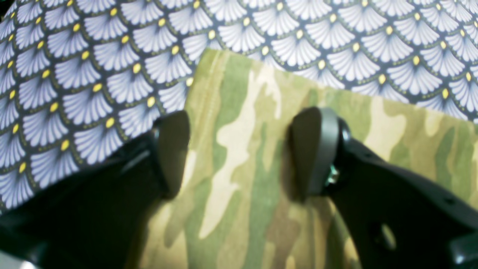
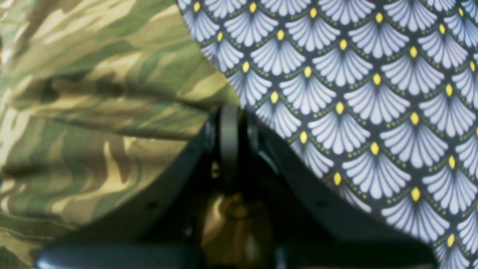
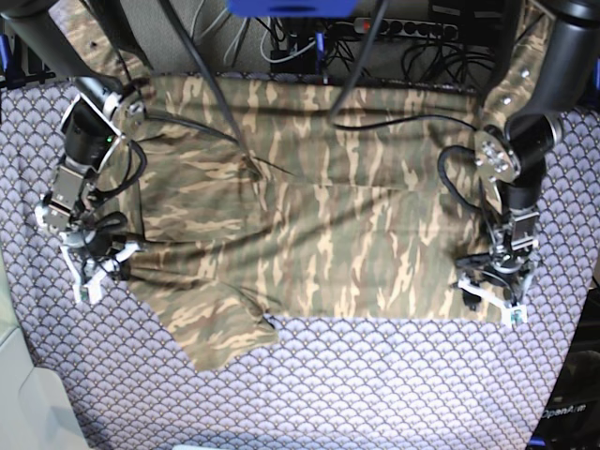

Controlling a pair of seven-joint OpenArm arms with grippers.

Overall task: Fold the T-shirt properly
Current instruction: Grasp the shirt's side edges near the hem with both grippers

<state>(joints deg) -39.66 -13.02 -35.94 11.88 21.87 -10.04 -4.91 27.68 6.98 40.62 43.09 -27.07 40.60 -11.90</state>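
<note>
The camouflage T-shirt (image 3: 309, 206) lies spread across the patterned table, one sleeve pointing toward the front left. My left gripper (image 3: 494, 298) is at the shirt's front right corner. In the left wrist view it (image 1: 241, 149) is open, its two dark fingers astride that corner of the T-shirt (image 1: 261, 186), with nothing pinched. My right gripper (image 3: 94, 270) is at the shirt's left edge. In the right wrist view it (image 2: 228, 112) is shut at the edge of the T-shirt (image 2: 93, 93), with a fold of fabric running into the jaws.
A purple-grey fan-scale table cloth (image 3: 375, 384) covers the table around the shirt. Cables (image 3: 281, 47) and a power strip hang behind the far edge. A pale object (image 3: 19, 375) stands at the front left edge.
</note>
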